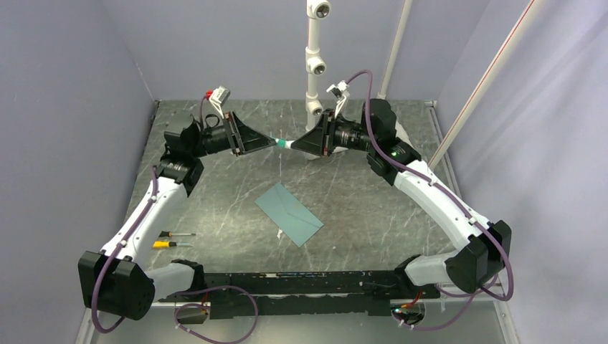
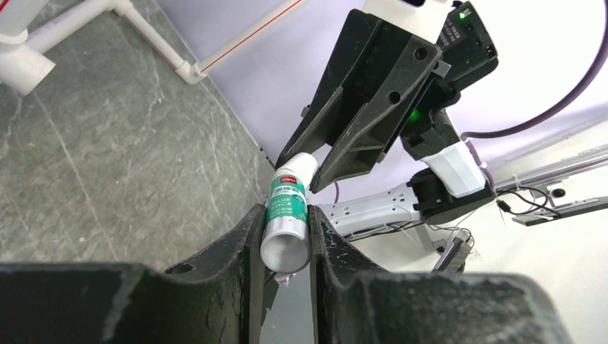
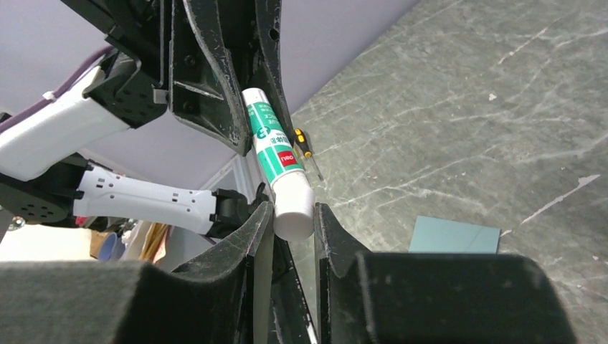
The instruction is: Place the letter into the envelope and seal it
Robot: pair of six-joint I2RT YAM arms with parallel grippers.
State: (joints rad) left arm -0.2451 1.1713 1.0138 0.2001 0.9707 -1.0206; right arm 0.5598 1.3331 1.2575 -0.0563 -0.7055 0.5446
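Left gripper (image 2: 282, 233) and right gripper (image 3: 294, 218) are clamping the glue stick (image 1: 282, 143) ends, risking a crooked pull dropping it toward envelope (image 1: 289, 213) at 6 o'clock.

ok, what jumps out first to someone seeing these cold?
The two arms meet in mid-air over the back of the table: the left hand and the right hand each clamp one end of a small green-and-white glue stick, the right on its white cap end. Below them the teal envelope lies flat mid-table, and two screwdrivers lie at the near left.
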